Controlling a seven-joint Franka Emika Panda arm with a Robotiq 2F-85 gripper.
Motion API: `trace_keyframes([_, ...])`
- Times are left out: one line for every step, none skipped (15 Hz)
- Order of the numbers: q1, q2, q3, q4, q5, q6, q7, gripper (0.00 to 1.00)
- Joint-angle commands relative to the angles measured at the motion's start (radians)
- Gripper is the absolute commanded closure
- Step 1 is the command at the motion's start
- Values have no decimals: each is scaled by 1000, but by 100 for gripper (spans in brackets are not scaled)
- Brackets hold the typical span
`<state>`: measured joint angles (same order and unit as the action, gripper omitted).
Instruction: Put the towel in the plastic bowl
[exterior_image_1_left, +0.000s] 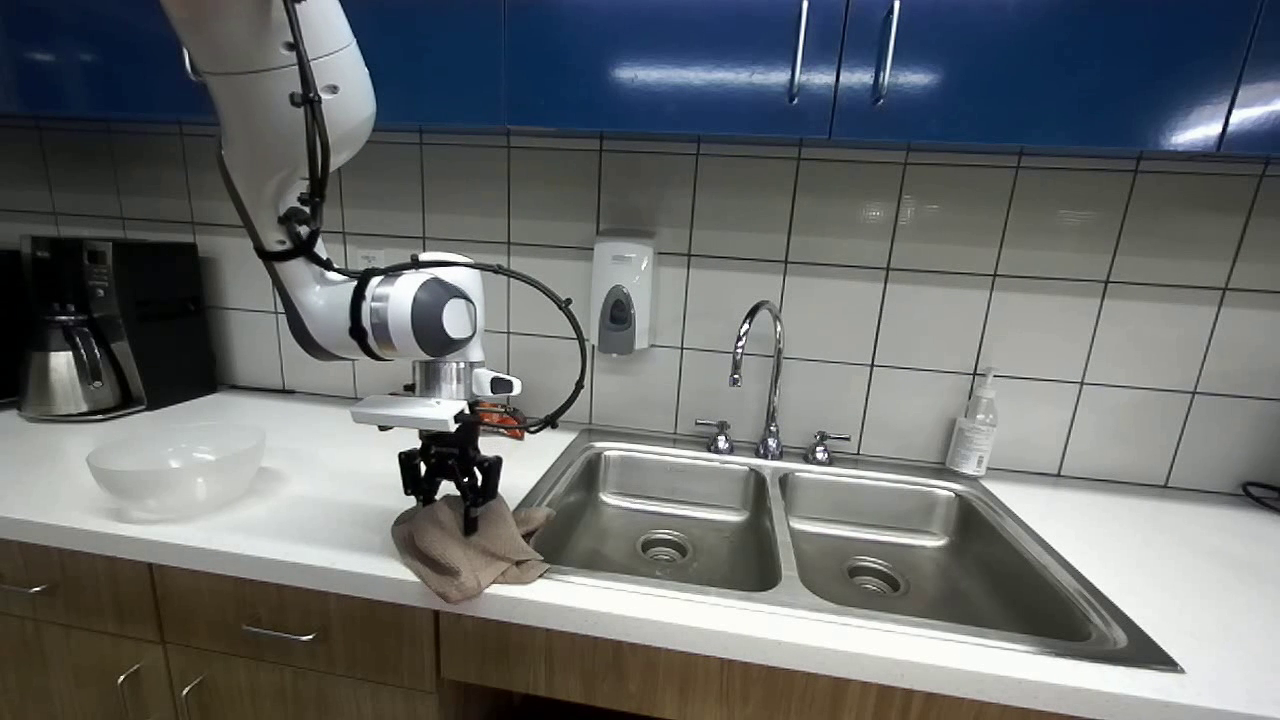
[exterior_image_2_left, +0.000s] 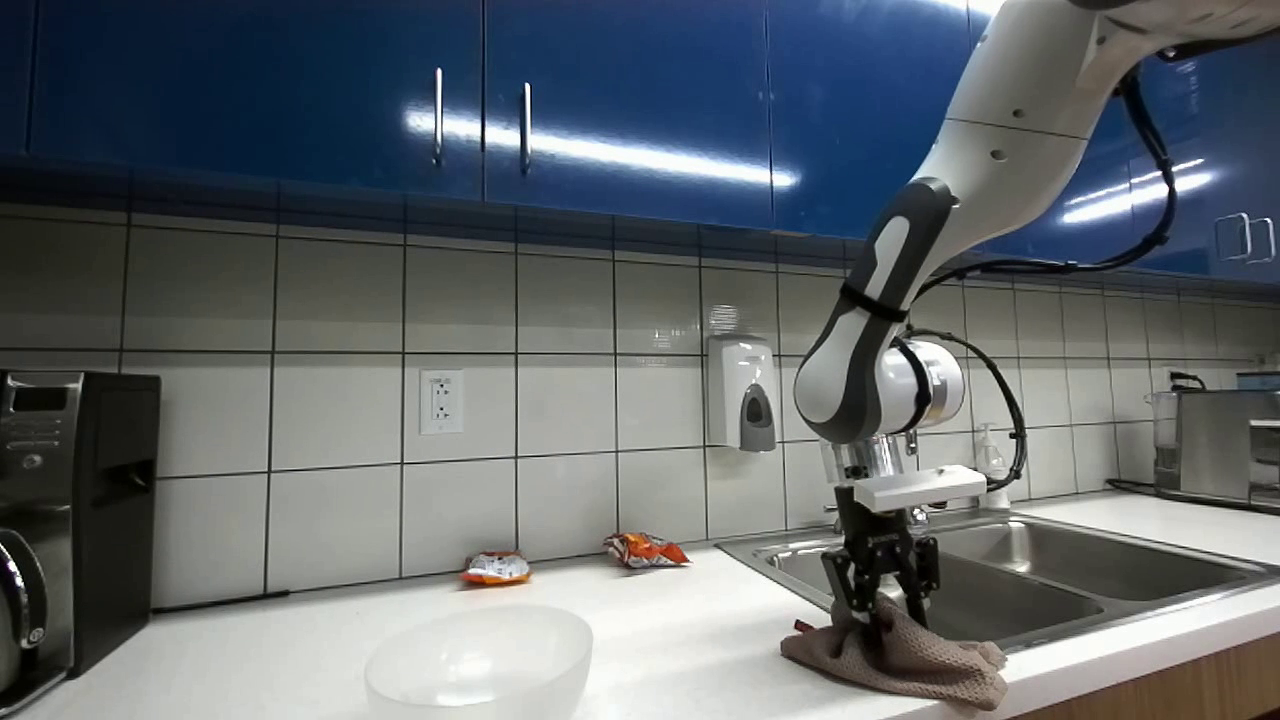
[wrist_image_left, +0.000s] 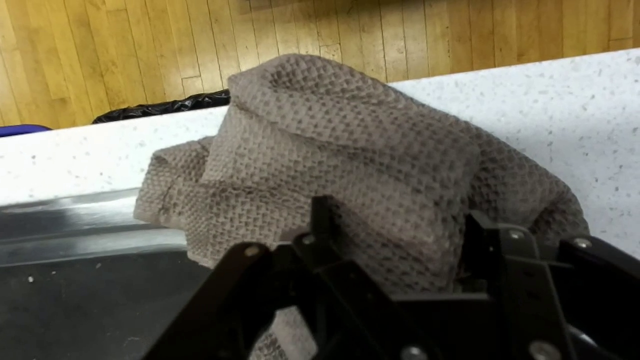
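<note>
Robotiq gripper (exterior_image_1_left: 448, 508) is pointing straight down into the towel, fingers spread apart with a hump of cloth between them; honestly can't tell if the pads actually press on it. The brown waffle-weave towel (wrist_image_left: 300, 160) is crumpled on the white countertop (exterior_image_1_left: 320, 520) by the near edge, and in the wrist view part of it reaches past that edge, while its left side there laps over the sink's rim. There's a tiny red bit (exterior_image_2_left: 803, 626) at the towel's left in an exterior view, too small for me to name. Over it all hangs the white Panda arm (exterior_image_1_left: 280, 130) with black cables strapped on. Off to the left, well apart from the towel, the translucent plastic bowl (exterior_image_1_left: 175, 490) sits upright on the same counter. To the right you've got the stainless double sink (exterior_image_1_left: 787, 540), a gooseneck faucet (exterior_image_1_left: 776, 375) on its far side and a clear pump bottle (exterior_image_1_left: 972, 440) at the far right corner. Soap dispenser (exterior_image_1_left: 622, 295) is mounted on the tile wall (exterior_image_1_left: 930, 320), left of the faucet. Two orange snack packets (exterior_image_2_left: 645, 550) lie along that wall, left of the sink. Way over left is a black coffee maker (exterior_image_1_left: 160, 310) with a steel carafe (exterior_image_1_left: 65, 375), and blue cabinets (exterior_image_2_left: 620, 100) run across the top.
</note>
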<state>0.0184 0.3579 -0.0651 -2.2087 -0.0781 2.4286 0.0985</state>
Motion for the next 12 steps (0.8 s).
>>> trace_keyframes([-10, -16, 12, -4, 16, 7, -7, 67])
trace_keyframes([-11, -19, 14, -6, 19, 9, -10, 75])
trace_keyframes([-12, -20, 15, -6, 20, 9, -11, 82])
trace_keyframes([-12, -21, 15, -7, 21, 10, -11, 91])
trace_keyframes([-12, -21, 15, -7, 21, 10, -12, 97])
trace_keyframes([-13, -24, 16, -9, 23, 9, -13, 100])
trace_keyframes([-13, -29, 16, -13, 25, 10, -14, 100])
trace_keyframes([-13, -41, 17, -21, 28, 7, -16, 100])
trace_keyframes([-7, -68, 10, -35, 14, 3, -4, 98])
trace_keyframes([-11, -100, 12, -48, 25, -4, -7, 98])
trace_keyframes([-14, -130, 14, -59, 34, -12, -9, 98])
trace_keyframes([-15, -161, 14, -71, 40, -13, -5, 98])
